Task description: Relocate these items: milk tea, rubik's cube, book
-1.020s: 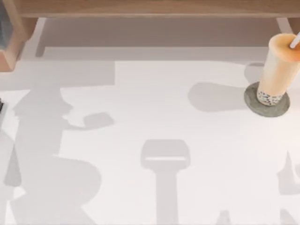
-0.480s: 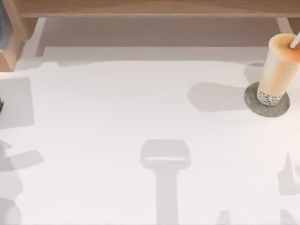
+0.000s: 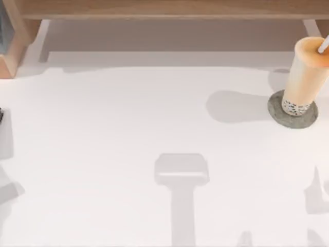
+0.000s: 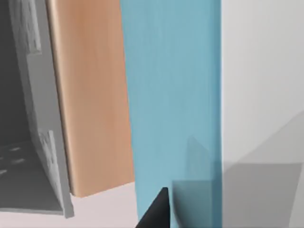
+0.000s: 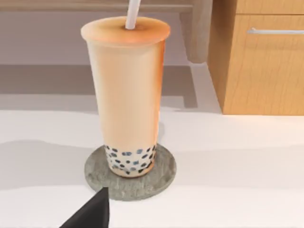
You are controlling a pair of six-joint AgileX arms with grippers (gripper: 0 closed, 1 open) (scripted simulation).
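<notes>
Milk tea upright at far right of worktop, near its back edge. Tall clear cup, pale orange-beige drink, dark pearls at base, white straw out the top. Sits centred on flat grey round disc. Blue flat panel, possibly the book, upright beside a wooden panel

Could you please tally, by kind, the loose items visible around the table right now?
Milk tea cups: 1
White straws: 1
Grey round discs under the cup: 1
Blue book, seen from the left wrist: 1
Total: 4
</notes>
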